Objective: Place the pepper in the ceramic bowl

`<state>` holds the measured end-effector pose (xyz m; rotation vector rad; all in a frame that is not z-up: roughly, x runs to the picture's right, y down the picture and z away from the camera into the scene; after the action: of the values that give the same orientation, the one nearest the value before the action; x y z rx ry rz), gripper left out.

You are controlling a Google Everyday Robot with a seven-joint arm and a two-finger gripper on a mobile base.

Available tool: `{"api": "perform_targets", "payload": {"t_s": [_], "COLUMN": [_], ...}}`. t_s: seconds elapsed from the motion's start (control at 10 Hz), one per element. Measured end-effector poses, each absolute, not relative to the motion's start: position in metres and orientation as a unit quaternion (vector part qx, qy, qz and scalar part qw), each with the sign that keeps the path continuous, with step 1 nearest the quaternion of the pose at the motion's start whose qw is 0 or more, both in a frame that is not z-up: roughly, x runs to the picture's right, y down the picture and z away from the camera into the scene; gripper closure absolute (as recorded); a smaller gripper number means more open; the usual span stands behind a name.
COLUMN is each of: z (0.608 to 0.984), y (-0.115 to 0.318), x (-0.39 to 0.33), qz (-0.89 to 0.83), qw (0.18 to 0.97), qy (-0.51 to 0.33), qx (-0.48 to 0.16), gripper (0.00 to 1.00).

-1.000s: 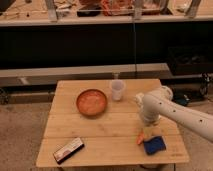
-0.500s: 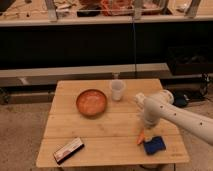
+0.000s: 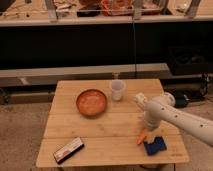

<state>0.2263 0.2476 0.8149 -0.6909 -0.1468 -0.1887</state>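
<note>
On the wooden table (image 3: 107, 131) a clear plastic cup (image 3: 117, 90) stands just beside the bowl (image 3: 92, 102), toward the far edge, and a dark flat box (image 3: 68, 150) lies near the front left corner. Nothing stands between the bowl and the front right corner, where the pepper (image 3: 142, 136) lies on the wood, touching or almost touching a blue block (image 3: 155, 146). The white arm (image 3: 175, 114) reaches in from the right and turns down, so the gripper (image 3: 149, 129) hangs right over the pepper's upper end, well apart from the bowl. I cannot tell whether it is wide, narrow or holding the pepper. Since half a second ago the pepper, the block and the gripper have barely shifted.
</note>
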Motion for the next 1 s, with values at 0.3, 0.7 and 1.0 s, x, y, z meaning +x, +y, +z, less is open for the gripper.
{"api": "perform_targets", "payload": {"t_s": [0.3, 0.7, 1.0], "z": [0.8182, 0.8202, 0.8191], "y": [0.2509, 0.2537, 0.2535], "x": [0.2268, 0.2282, 0.2292], "qz": [-0.110, -0.114, -0.114], "qw": [0.932, 0.931, 0.930], "qy": [-0.069, -0.068, -0.068], "qx": [-0.340, -0.341, -0.341], "gripper": [0.20, 0.20, 0.20]}}
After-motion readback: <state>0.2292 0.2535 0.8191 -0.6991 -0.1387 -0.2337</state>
